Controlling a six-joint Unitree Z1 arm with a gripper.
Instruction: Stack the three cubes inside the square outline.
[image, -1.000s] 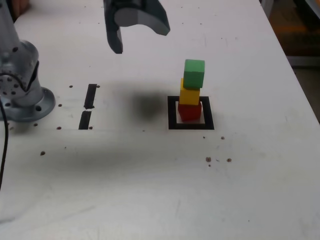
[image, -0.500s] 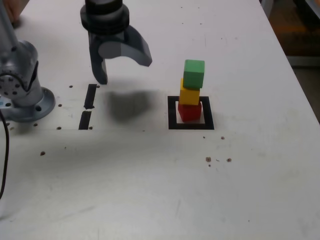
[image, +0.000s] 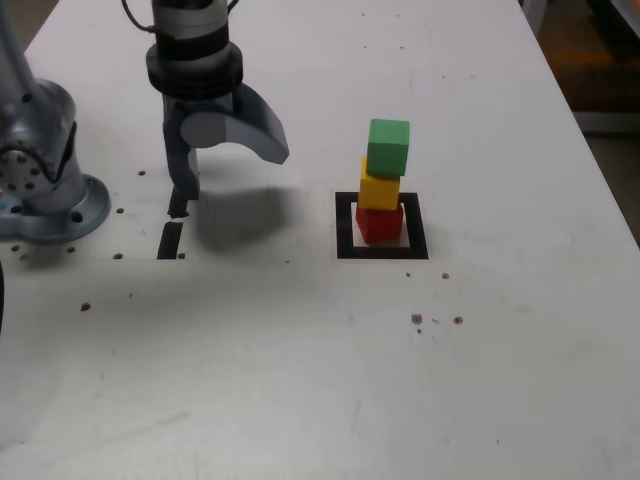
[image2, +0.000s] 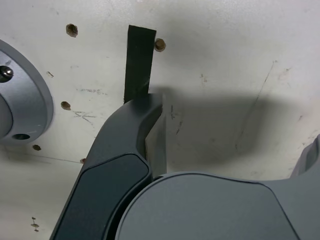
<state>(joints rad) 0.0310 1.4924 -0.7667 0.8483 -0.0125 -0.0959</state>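
Observation:
The three cubes stand in one stack inside the square outline (image: 345, 238): the red cube (image: 379, 224) at the bottom, the yellow cube (image: 379, 190) on it, and the green cube (image: 388, 147) on top, turned slightly. My gripper (image: 230, 176) hangs low over the table well to the exterior view's left of the stack. It is open and holds nothing. One finger tip is just above the upper black strip (image: 180, 200). In the wrist view one dark finger (image2: 125, 145) crosses the end of that strip (image2: 139, 62); no cubes show there.
The arm's grey round base (image: 45, 190) stands at the exterior view's left edge, also in the wrist view as the base (image2: 20, 110). A second short black strip (image: 170, 240) lies below the first. Small screw holes dot the white table (image: 300, 380). The table's edge runs along the right.
The open gripper has come down and moved to the exterior view's left, away from the stack and over the black strips. The stack has not moved.

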